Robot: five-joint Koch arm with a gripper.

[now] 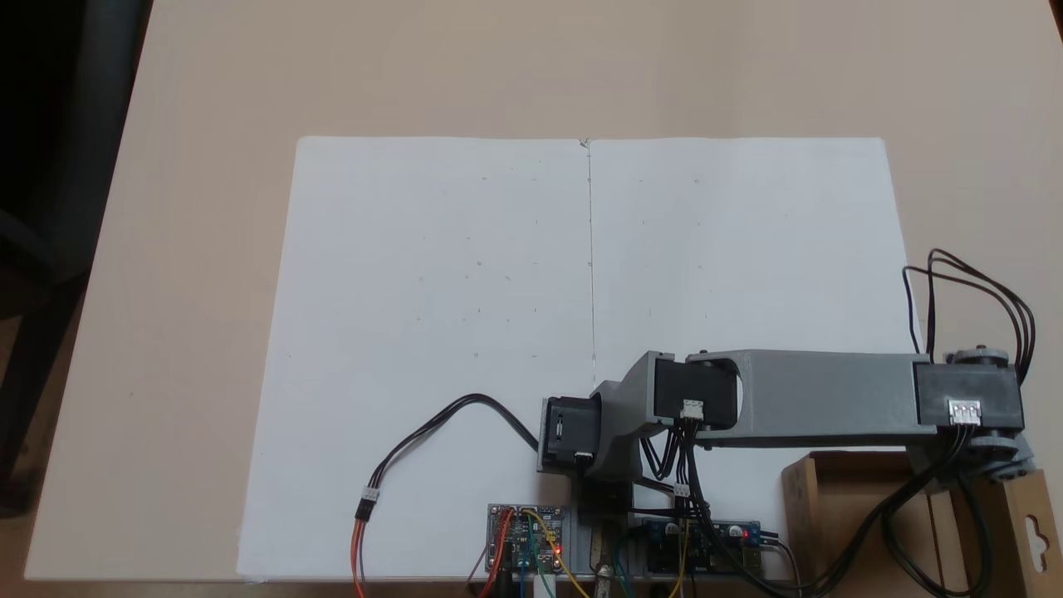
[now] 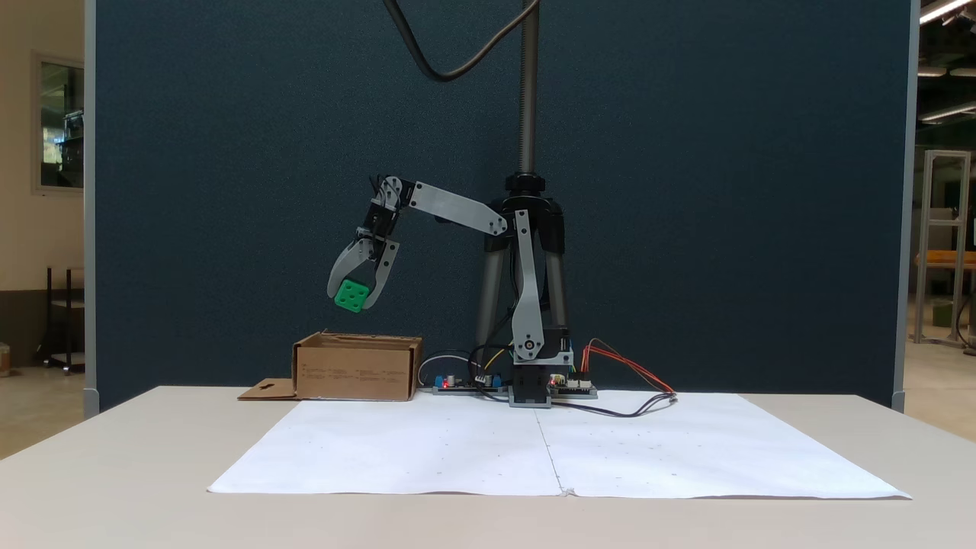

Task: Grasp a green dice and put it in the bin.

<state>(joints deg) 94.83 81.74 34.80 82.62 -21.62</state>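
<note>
A fixed view from the front shows, nearest, the white paper sheets (image 2: 560,446) spread on the pale worktop (image 2: 114,473). Behind them, at about 9 o'clock from the arm's base, sits the brown corrugated cardboard bin (image 2: 357,371), its flap lying flat on its left. Above the bin hangs the grey tool (image 2: 357,299), clamped on the small bright green plastic dice (image 2: 351,296), clear of the bin's rim. In a fixed view from above, the grey arm (image 1: 822,403) reaches toward 3 o'clock over the bin (image 1: 839,507) at the lower right corner, and the flap's hang-hole cutout shows.
</note>
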